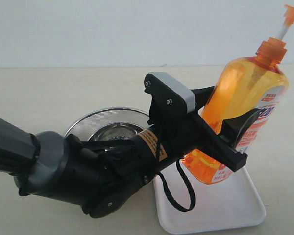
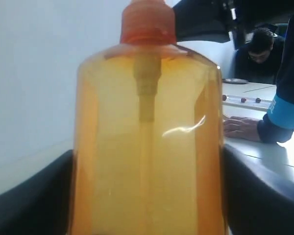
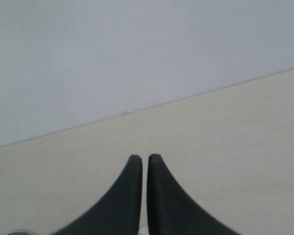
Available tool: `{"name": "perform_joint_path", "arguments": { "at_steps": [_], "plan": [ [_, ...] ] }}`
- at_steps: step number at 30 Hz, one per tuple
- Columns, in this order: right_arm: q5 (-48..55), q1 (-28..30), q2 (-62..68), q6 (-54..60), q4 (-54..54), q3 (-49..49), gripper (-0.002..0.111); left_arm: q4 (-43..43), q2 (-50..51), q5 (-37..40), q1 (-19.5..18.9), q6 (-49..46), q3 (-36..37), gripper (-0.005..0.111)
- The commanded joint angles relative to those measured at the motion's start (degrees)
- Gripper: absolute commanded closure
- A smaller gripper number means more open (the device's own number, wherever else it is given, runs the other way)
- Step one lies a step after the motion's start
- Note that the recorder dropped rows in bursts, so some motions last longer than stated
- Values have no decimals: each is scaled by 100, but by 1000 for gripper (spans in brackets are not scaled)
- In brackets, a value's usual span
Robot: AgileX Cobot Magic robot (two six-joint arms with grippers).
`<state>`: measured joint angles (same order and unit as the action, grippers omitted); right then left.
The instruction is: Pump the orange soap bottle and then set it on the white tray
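Observation:
The orange soap bottle (image 1: pixel 247 100) is held off the table, leaning right, its base low over the white tray (image 1: pixel 220 203). My left gripper (image 1: pixel 225 122) is shut on the bottle's body, one black finger on each side. In the left wrist view the translucent orange soap bottle (image 2: pixel 147 147) fills the frame between the two dark fingers (image 2: pixel 29 200), its orange collar at the top. My right gripper (image 3: pixel 144 159) is shut with nothing in it, facing bare beige table and a pale wall. It does not appear in the exterior view.
A round steel mesh strainer bowl (image 1: pixel 105 125) sits just left of the tray, partly behind my left arm (image 1: pixel 88 171). A black cable (image 1: pixel 179 193) loops from the wrist over the tray's left edge. A seated person (image 2: pixel 257 51) shows behind the bottle.

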<state>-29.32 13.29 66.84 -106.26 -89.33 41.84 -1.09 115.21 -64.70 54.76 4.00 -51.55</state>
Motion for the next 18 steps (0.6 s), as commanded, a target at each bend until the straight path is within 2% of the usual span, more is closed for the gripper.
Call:
{"name": "perform_joint_path", "arguments": {
  "at_steps": [1, 5, 18],
  "plan": [
    [-1377, 315, 673, 858, 501, 101, 108, -16, -145, -526, 41, -78, -38, 102],
    [-2300, 315, 901, 1282, 1003, 81, 108, 68, -145, -526, 41, -145, -50, 102],
    [-3962, 301, 901, 1526, 933, 81, 108, 322, -52, -526, 41, -249, -72, 102]
  ]
}}
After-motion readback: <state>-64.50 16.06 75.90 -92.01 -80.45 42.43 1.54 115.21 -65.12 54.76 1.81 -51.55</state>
